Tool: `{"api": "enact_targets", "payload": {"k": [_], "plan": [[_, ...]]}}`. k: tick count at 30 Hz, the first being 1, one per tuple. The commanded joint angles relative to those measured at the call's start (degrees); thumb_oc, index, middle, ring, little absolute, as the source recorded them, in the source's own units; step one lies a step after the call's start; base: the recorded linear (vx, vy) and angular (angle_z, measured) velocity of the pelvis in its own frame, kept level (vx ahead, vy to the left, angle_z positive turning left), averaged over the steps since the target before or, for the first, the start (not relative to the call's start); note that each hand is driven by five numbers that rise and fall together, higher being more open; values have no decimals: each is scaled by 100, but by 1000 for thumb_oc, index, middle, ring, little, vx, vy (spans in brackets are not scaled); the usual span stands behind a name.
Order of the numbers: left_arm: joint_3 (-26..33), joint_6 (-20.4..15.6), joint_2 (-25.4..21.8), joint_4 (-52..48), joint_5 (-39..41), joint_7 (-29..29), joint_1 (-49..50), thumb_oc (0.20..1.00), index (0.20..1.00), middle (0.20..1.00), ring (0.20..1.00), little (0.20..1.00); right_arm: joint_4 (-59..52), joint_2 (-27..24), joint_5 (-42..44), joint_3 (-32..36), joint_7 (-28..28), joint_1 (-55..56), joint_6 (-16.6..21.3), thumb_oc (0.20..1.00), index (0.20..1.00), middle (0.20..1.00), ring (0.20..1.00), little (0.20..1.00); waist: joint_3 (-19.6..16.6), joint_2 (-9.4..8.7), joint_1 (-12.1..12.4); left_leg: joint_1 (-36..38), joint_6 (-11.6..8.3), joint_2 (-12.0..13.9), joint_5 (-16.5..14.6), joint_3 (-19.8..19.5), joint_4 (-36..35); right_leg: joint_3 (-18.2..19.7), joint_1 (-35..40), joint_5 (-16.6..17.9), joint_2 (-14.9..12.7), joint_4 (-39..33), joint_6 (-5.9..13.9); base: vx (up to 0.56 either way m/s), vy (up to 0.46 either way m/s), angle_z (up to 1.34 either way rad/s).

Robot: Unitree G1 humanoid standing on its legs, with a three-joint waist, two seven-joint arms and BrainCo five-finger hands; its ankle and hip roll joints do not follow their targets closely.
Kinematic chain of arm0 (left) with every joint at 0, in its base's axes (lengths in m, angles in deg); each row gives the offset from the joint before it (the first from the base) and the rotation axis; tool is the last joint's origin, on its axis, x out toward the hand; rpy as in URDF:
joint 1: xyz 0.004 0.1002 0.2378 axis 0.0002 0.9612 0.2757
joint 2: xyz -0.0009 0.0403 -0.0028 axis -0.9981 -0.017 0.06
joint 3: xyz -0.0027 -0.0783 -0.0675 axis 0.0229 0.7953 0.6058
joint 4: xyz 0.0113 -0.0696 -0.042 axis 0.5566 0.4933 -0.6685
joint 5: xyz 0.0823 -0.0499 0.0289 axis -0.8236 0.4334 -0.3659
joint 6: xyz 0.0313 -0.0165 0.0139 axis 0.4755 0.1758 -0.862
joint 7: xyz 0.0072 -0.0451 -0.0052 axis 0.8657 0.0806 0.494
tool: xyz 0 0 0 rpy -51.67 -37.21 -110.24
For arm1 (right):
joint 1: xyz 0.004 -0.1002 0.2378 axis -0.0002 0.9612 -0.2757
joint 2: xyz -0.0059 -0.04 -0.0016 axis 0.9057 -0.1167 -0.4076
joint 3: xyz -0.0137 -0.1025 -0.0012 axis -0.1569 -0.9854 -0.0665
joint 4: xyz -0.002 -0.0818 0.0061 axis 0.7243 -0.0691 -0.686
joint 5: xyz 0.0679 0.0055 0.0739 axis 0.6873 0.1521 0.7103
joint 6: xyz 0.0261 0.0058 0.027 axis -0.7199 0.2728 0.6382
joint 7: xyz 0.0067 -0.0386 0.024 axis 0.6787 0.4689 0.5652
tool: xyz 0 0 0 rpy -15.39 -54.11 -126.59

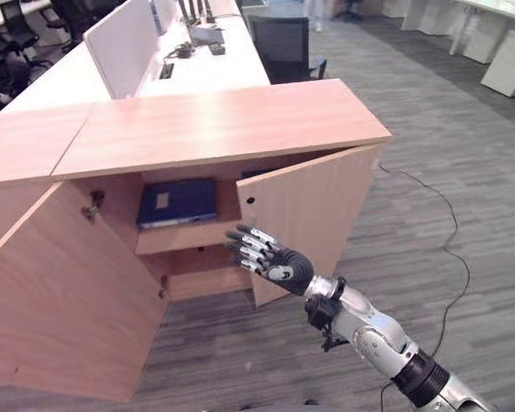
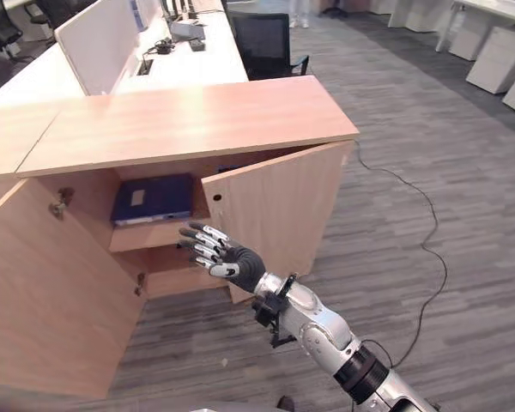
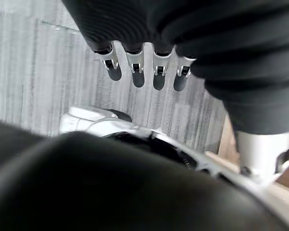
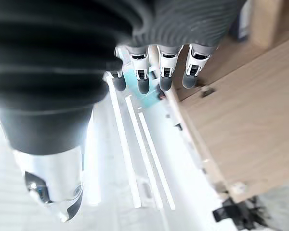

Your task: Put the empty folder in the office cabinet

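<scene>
Lying on cabinet shelf: folder; right hand empty.

I see: office | beyond hand: wooden cabinet, white desks with partition, black chair | grey carpet

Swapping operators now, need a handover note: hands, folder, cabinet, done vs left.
Right hand: open, fingers straight, holding nothing, raised in front of the cabinet opening beside the inner edge of the right door.
Left hand: open and empty, seen in its wrist view over the carpet.
Blue folder: lying flat on the upper shelf inside the office cabinet, apart from both hands.
Done: folder appears placed in the cabinet.
Left: both doors stand open, the left door swung wide; probably close them and withdraw the right arm.
</scene>
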Motion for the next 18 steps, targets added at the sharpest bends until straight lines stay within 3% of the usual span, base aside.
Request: {"api": "enact_targets", "payload": {"k": [1, 3, 6, 7, 8, 9, 10, 11, 12, 17, 18], "plan": [[-425, 89, -95, -116, 298, -346, 108, 1000, 1000, 1000, 1000, 1000, -174, 87, 259, -221, 177, -287, 27, 1000, 1000, 1000, 1000, 1000, 52, -205, 216, -394, -67, 50, 167, -41, -6, 169, 108, -301, -368, 2, 702, -23, -37, 59], [-640, 165, -315, -801, 510, -455, 311, 1000, 1000, 1000, 1000, 1000, -220, 12, 248, -364, 230, -192, -33, 1000, 1000, 1000, 1000, 1000, 120, -236, 376, -457, -66, 40, 190, -222, 11, 32, 128, -322, -383, 2, 706, -19, -39, 41], [-763, 230, -495, -1194, 653, -538, 425, 1000, 1000, 1000, 1000, 1000, -216, -75, 154, -430, 228, -168, -16, 1000, 1000, 1000, 1000, 1000, 146, -252, 432, -491, -67, 35, 209, -294, 8, -29, 133, -332, -389, 2, 707, -11, -17, 27], [-726, 304, -378, -22, 241, -578, 91, 1000, 1000, 1000, 1000, 1000, 0, -20, 63, -482, 226, -205, -4, 1000, 1000, 1000, 1000, 1000, 127, -291, 396, -498, -82, 43, 228, -291, 9, -20, 127, -349, -386, 2, 698, 16, -17, 14], [-181, 81, -98, 1673, -202, -362, -656, 1000, 1000, 1000, 1000, 1000, 360, -33, -547, -493, 124, -265, 249, 1000, 1000, 1000, 1000, 1000, 61, -378, 309, -478, -112, 47, 217, -280, -5, 14, 132, -391, -380, 2, 678, 33, -21, 13], [52, 35, -24, 2088, -358, -268, -888, 1000, 1000, 1000, 1000, 1000, 766, -66, -1077, -481, 33, -310, 315, 1000, 1000, 1000, 1000, 1000, 40, -394, 298, -467, -116, 51, 207, -287, -1, 30, 142, -411, -373, 2, 665, 41, -37, 9], [240, -25, 42, 2297, -471, -249, -1044, 1000, 1000, 1000, 1000, 1000, 1218, -78, -1692, -441, -39, -327, 316, 1000, 1000, 1000, 1000, 1000, 34, -400, 290, -452, -122, 57, 201, -299, 1, 43, 164, -424, -368, 2, 650, 16, -26, 4], [240, -25, 42, 2297, -471, -249, -1044, 1000, 1000, 1000, 1000, 1000, 1218, -78, -1692, -441, -39, -327, 316, 1000, 1000, 1000, 1000, 1000, 35, -400, 290, -452, -122, 57, 201, -300, 1, 43, 164, -425, -368, 2, 650, 18, -41, -4], [369, -77, 115, 2504, -553, -230, -1214, 1000, 1000, 1000, 1000, 1000, 2056, -21, -2533, -303, -209, -189, 326, 1000, 1000, 1000, 1000, 1000, 19, -390, 270, -426, -131, 62, 198, -309, 1, 39, 193, -441, -356, 2, 638, 13, -39, -5], [333, -158, 137, 2738, -622, -184, -1348, 1000, 1000, 1000, 1000, 1000, 3704, 290, -3564, 198, -588, 329, 312, 1000, 1000, 1000, 1000, 1000, 14, -321, 199, -434, -146, 70, 225, -332, 21, 20, 221, -474, -335, 2, 619, 6, -45, 2], [298, -200, 128, 2811, -681, -140, -1376, 1000, 1000, 1000, 1000, 1000, 4592, 436, -4029, 462, -796, 496, 256, 1000, 1000, 1000, 1000, 1000, 48, -275, 173, -412, -161, 88, 226, -341, 35, 19, 256, -505, -318, 2, 601, 10, -86, 3]]}}
